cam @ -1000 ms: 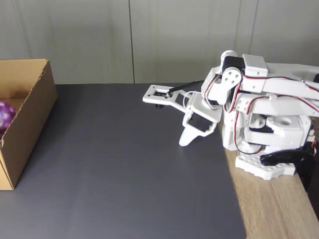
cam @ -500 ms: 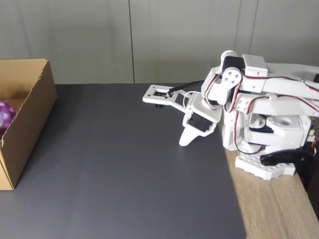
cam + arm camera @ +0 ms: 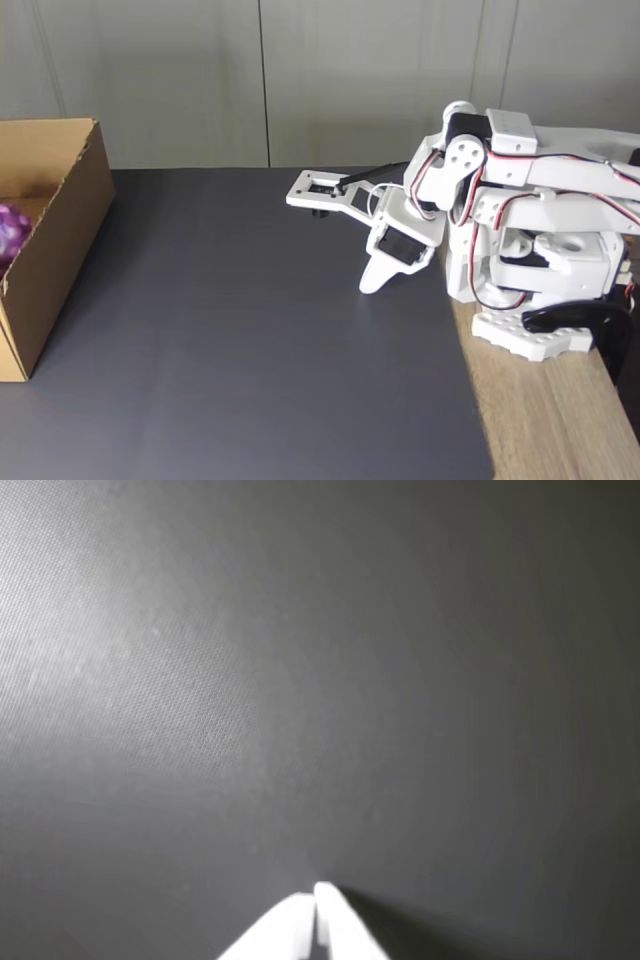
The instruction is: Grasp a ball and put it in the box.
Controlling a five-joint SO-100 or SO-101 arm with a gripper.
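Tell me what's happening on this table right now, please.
Nothing is being handled at the moment. The white arm sits folded at the right of the fixed view, its pincer shut and empty, tips pointing nearly level over the dark mat. The ball already lies inside the box at the left edge, far from the pincer. The job looks done, with the arm parked.

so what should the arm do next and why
Probably nothing more than rest: the ball already sits inside the box, and the pincer is shut and empty, tips near the mat by the arm's base.
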